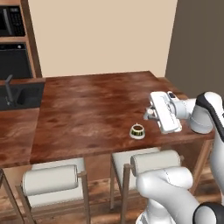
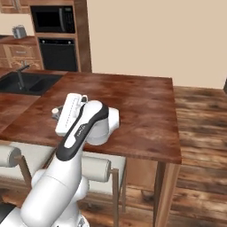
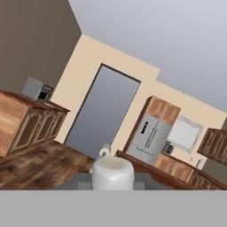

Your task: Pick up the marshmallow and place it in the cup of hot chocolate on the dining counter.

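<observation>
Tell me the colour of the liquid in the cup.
Dark brown, in the cup of hot chocolate; left base view shows it best.

glossy dining counter (image 1: 87, 109), cup of hot chocolate (image 1: 137, 130) on it

My dining counter (image 1: 87, 109) was shiny red-brown wood with dark swirly grain. The cup of hot chocolate (image 1: 137, 130) near its front edge looked smooth and white like china. The marshmallow (image 3: 112, 172) between my fingers looked soft, matt and creamy. The stools (image 1: 50, 180) had pale padded cushions on wooden frames.
</observation>
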Tool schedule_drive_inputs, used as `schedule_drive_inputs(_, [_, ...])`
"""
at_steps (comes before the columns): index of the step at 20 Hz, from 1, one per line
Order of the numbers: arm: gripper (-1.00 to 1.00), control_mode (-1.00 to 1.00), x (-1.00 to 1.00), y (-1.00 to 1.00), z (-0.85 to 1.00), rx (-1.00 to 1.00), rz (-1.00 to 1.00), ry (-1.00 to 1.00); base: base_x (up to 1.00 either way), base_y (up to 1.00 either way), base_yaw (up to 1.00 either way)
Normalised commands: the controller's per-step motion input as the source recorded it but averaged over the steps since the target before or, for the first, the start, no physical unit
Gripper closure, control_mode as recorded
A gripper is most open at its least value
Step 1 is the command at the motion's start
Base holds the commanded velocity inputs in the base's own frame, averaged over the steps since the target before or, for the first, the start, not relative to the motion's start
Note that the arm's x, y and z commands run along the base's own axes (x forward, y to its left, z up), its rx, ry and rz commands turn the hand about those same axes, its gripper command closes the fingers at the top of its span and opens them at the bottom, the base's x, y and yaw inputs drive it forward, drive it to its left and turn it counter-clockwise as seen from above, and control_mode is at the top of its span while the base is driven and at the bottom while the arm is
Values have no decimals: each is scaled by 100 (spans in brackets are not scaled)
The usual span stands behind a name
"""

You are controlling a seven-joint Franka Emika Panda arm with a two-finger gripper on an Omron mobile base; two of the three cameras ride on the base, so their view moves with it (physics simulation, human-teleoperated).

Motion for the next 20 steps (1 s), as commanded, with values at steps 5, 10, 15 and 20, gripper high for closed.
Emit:
schedule_drive_inputs(5, [100, 100, 0, 0, 0, 0, 0, 0, 100, -6, 0])
schedule_drive_inputs(10, [100, 100, 0, 0, 0, 0, 0, 0, 98, -30, 4])
schedule_drive_inputs(15, [100, 100, 0, 0, 0, 0, 0, 0, 74, -51, 24])
schedule_drive_inputs(20, [100, 100, 0, 0, 0, 0, 0, 0, 47, -13, 7])
